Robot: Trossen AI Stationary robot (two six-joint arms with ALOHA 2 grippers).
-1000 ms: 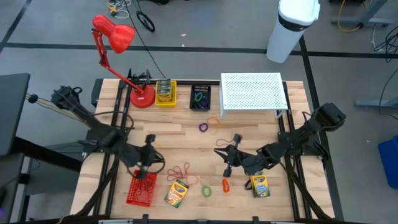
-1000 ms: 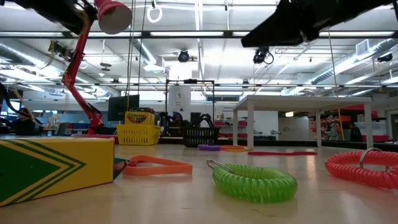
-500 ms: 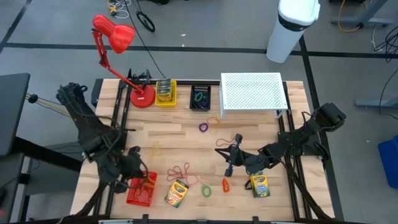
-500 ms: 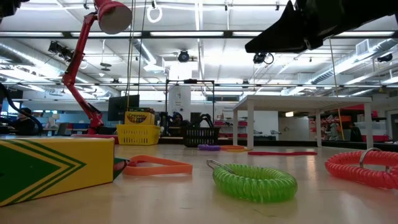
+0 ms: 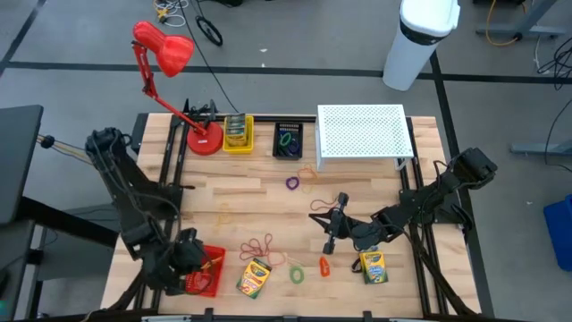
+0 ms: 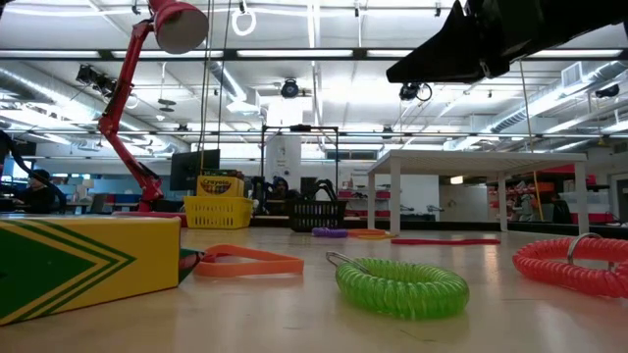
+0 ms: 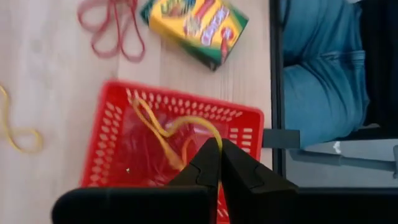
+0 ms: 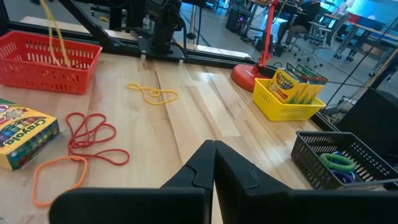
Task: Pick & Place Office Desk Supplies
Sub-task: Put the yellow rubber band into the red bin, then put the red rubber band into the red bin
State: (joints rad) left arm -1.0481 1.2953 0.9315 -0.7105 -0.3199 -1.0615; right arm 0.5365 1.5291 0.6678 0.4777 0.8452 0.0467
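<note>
**deskbot_L:** Since my left gripper (image 7: pixel 219 149) is hanging right over the red basket (image 7: pixel 112 130) at the front left corner of the table (image 5: pixel 268 192), that's where I'll start. My fingers are pressed together on a yellow rubber band (image 7: pixel 163 132), which loops down into the basket. Red rubber bands look to be lying in there too, but I can't make them out well.

**pencilpusher:** ok and what's near it?

**deskbot_L:** Just beside the basket sits a crayon box (image 5: pixel 254 277), lying flat near the front edge. A tangle of red rubber bands (image 5: pixel 260 246) is on the wood just behind it, with an orange band (image 8: pixel 59 177) next to those. A second yellow band (image 8: pixel 153 94) lies loose further back on my side.

**pencilpusher:** other arm?

**deskbot_L:** My right gripper (image 5: pixel 328 234) is held above the table right of centre, fingers together, holding nothing. Close to it at the front are a green coil (image 5: pixel 297 275), an orange-red coil (image 5: pixel 323 266) and another crayon box (image 5: pixel 372 266).

**pencilpusher:** back row?

**deskbot_L:** A purple loop (image 5: pixel 292 183) mid-table. Along the far edge: the red lamp (image 5: pixel 165 54), a yellow bin (image 5: pixel 238 134) with crayon boxes standing in it, a black bin (image 5: pixel 287 140) holding a green coil, and the white riser (image 5: pixel 362 134).
</note>
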